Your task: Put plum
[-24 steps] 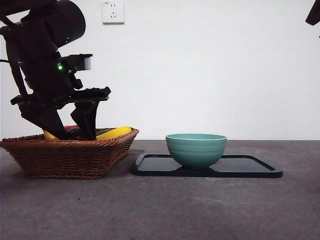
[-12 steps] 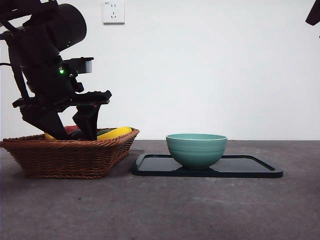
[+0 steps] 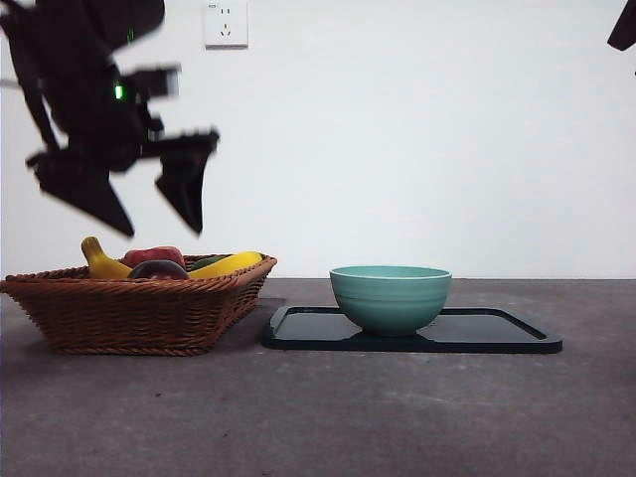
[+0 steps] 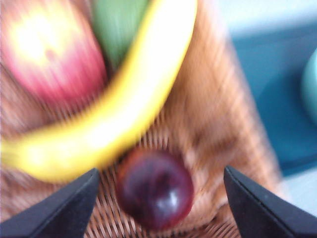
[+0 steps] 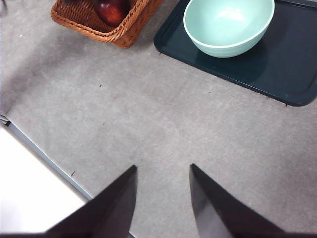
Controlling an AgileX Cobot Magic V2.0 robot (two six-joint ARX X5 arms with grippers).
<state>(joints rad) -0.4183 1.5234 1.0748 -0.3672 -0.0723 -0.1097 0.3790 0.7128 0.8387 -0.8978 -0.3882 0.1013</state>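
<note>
Left pincer [image 3: 164, 229] risen from basket [image 3: 139, 313], empty, jaws apart; plum [image 3: 157, 269] left inside, now uncovered.

plum [image 4: 154, 190] open from above, banana [image 4: 119, 114] (touching) crowds one side

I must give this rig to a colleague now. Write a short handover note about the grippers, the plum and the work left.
Left gripper: open, empty, above the basket.
Right gripper: open, empty, waiting over bare table away from the work.
Plum: in the basket, beside the banana, not gripped.
Bowl: empty, standing on the dark tray next to the basket.
Done: the plum is put in the basket and let go.
Left: only draw the left gripper back; the plum stays in the basket.
</note>
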